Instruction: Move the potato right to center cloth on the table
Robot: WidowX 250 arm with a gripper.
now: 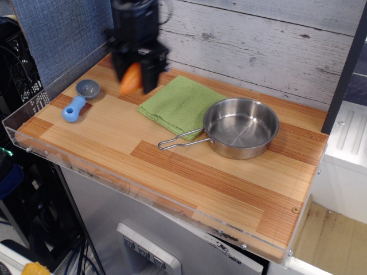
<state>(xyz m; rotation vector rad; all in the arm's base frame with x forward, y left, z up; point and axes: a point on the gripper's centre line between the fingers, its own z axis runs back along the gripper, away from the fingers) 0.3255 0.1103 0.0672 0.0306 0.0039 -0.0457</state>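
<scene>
Black gripper hanging left of the light-green folded cloth, jaws apparently clamped on the small orange tapered potato, though motion-blurred. Released here, likely to land on the bare wooden surface short of the cloth, or roll off toward the blue plastic scoop.

No legible writing in this view.

No word, number, brand mark or sign can be read on anything in view. The only mark-like shapes are small raised tabs on the grey panel beneath the table front, too small and blurred to make out.
</scene>
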